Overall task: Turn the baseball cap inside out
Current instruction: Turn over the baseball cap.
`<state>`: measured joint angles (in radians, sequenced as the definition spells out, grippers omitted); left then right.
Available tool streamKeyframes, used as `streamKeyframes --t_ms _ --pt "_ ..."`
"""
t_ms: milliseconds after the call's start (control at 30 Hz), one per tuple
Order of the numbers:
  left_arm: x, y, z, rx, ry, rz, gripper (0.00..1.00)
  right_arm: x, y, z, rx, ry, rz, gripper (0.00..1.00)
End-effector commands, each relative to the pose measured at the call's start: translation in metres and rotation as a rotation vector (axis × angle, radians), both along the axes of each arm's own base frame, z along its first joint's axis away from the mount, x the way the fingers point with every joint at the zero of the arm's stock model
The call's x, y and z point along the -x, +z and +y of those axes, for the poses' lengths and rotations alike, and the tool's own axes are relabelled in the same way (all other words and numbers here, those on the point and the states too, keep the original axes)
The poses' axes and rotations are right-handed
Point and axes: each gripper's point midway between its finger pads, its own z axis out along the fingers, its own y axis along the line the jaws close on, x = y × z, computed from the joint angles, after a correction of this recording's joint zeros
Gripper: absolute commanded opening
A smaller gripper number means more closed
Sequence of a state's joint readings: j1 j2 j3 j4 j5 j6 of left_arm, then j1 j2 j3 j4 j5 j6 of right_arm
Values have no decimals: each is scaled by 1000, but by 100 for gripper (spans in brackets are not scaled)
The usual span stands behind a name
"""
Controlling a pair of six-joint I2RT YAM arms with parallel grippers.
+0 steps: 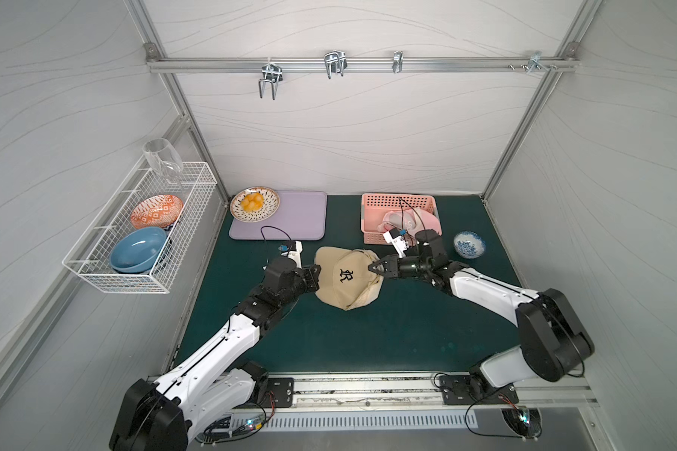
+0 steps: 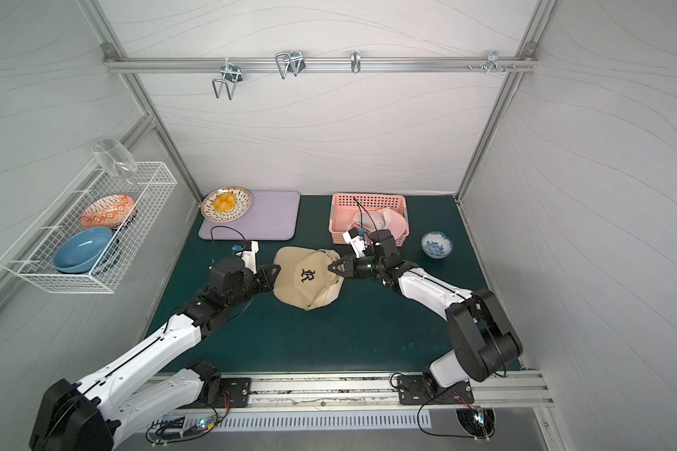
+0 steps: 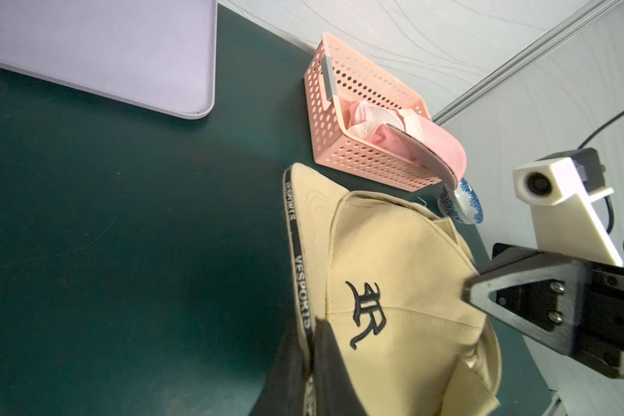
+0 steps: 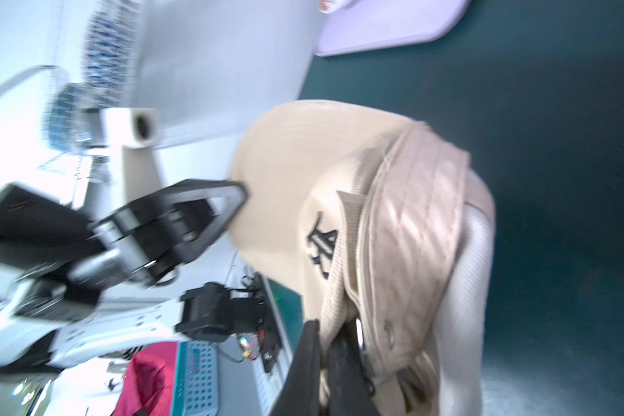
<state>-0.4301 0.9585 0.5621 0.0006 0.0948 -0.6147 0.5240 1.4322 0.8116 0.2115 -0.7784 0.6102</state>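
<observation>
Left wrist view: the left gripper [image 3: 310, 345] is pinched tight on the brim edge of the beige baseball cap [image 3: 393, 252], right on the black lettered band. The right gripper [image 4: 325, 342] is closed narrow on the opposite rim, where quilted lining folds outward (this view is blurred).

In both top views the baseball cap hangs between the two grippers just in front of the pink basket [image 1: 372, 234], over the green mat [image 1: 368, 339], with its embroidered black letter facing up. Whether it touches the mat cannot be told.

The pink basket holds a pink cap [image 1: 407, 218] whose brim sticks over the wall. Just beside the basket, on the right arm's side, sits a small blue-and-white bowl [image 1: 469, 244]. On the basket's other side lies a lilac board [image 1: 298, 218] carrying a patterned plate [image 1: 270, 211] of yellow pieces [image 1: 252, 202]. Well apart from the basket, past the board, a wire rack [image 1: 133, 283] on the wall holds a blue bowl [image 1: 137, 250], an orange patterned bowl [image 1: 156, 211] and a clear glass [image 1: 161, 158] (tilted).
</observation>
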Motion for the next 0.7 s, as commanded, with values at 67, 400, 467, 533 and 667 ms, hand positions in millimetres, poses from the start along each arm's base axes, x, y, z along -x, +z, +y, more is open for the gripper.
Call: streamKeyframes --t_ms 67,400,467,533,667 --pt "-16 -7 25 101 133 78 0 38 59 -9 -160 164 -53 0" --pt "-16 -16 38 184 162 132 0 50 65 -26 -202 194 -49 0" --pt "-16 -6 27 213 94 103 0 47 55 -25 -162 173 -35 0" --pt "-15 8 13 250 11 65 0 43 39 -22 -75 140 -31 6" --pt "-11 26 -4 288 -101 43 0 36 14 -14 59 92 -52 36"
